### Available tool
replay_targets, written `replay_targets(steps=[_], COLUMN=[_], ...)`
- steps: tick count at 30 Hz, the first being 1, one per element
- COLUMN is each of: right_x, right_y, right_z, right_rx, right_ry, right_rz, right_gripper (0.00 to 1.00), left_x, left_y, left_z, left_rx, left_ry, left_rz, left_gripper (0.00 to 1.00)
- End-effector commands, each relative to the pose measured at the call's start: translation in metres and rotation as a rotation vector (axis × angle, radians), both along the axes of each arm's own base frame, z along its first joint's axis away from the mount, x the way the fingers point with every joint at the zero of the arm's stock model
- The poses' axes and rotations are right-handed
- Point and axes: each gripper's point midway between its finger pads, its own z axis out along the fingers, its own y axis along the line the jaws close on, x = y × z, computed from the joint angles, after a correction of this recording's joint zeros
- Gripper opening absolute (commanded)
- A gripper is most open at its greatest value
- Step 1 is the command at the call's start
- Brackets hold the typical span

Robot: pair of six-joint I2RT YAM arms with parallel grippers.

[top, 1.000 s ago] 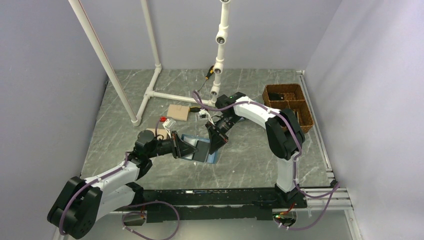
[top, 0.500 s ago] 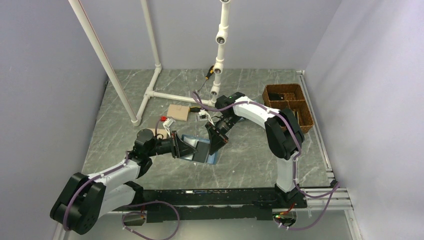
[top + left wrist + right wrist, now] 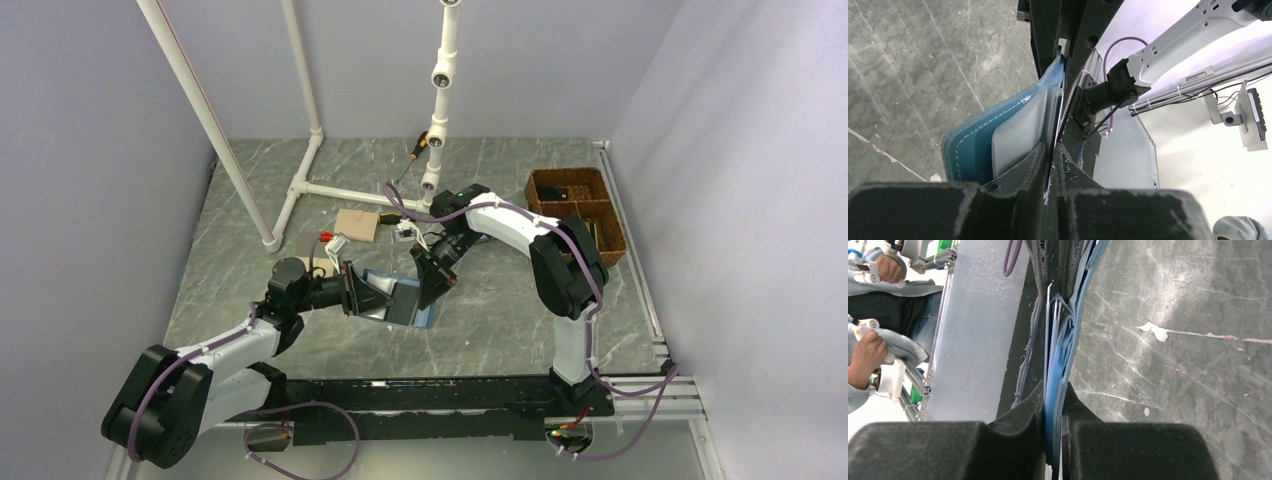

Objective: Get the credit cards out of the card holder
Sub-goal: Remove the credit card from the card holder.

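The card holder (image 3: 973,145) stood part-open over the middle of the table (image 3: 500,320), between 2 grippers. The right gripper (image 3: 1054,390) was clamped on its edge. The left gripper (image 3: 1053,155) showed narrowly parted jaws, with 1 thin credit card (image 3: 1050,182) edge between them.
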Motion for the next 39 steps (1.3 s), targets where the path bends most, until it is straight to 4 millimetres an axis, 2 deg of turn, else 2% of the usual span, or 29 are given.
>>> replay_targets(steps=[1, 4, 8, 25, 32, 39], right_x=[0.005, 0.005, 0.005, 0.005, 0.005, 0.019], right_y=[0.008, 0.008, 0.008, 0.005, 0.005, -0.004], right_z=[0.012, 0.010, 0.010, 0.001, -0.003, -0.021], right_rx=[0.070, 0.065, 0.062, 0.043, 0.032, -0.020], right_ry=[-0.019, -0.017, -0.016, 0.002, 0.010, 0.037], right_rz=[0.009, 0.009, 0.009, 0.019, 0.020, -0.017], right_gripper=[0.00, 0.00, 0.00, 0.00, 0.00, 0.00], left_x=[0.002, 0.003, 0.002, 0.003, 0.004, 0.013], left_y=[0.001, 0.002, 0.003, 0.015, 0.017, 0.033], left_z=[0.015, 0.017, 0.019, 0.022, 0.015, 0.012], left_rx=[-0.027, -0.024, -0.023, 0.028, 0.063, 0.163], left_ry=[-0.048, -0.051, -0.058, -0.142, -0.141, -0.124], left_rz=[0.001, 0.011, 0.017, 0.077, 0.089, 0.208], left_gripper=[0.15, 0.14, 0.00, 0.00, 0.00, 0.00])
